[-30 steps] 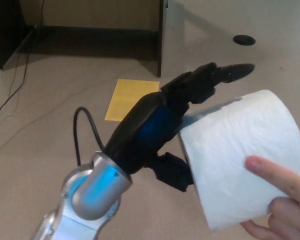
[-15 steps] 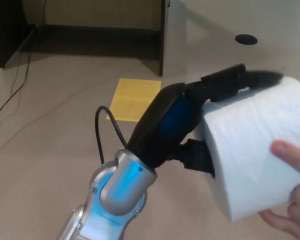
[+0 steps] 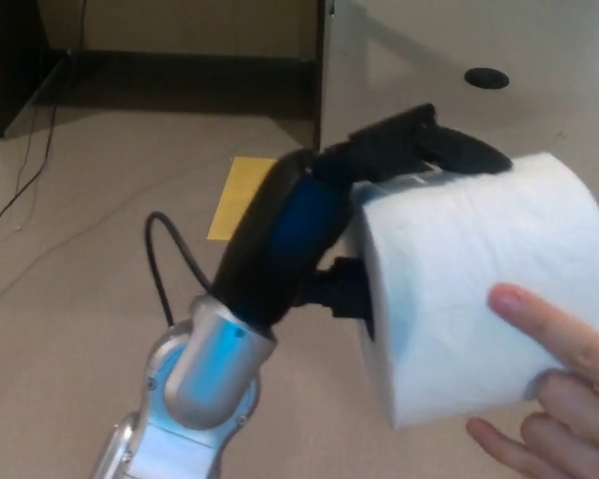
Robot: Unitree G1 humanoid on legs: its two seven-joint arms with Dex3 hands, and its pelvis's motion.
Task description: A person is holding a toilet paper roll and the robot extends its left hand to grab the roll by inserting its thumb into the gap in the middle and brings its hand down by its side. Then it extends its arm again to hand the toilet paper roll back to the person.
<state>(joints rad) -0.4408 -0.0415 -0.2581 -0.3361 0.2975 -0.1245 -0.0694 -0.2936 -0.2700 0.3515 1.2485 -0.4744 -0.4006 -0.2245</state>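
Our left hand (image 3: 379, 215) is now closing on the toilet paper roll (image 3: 479, 289): the fingers (image 3: 434, 145) lie along its top, where half a second ago they were stretched out straight, and the thumb (image 3: 344, 289) goes into the hole in the middle. The roll is in the air at the right, a little higher than before, and the person's hand (image 3: 564, 384) supports it from below. We judge the grab almost made; the person must release it next
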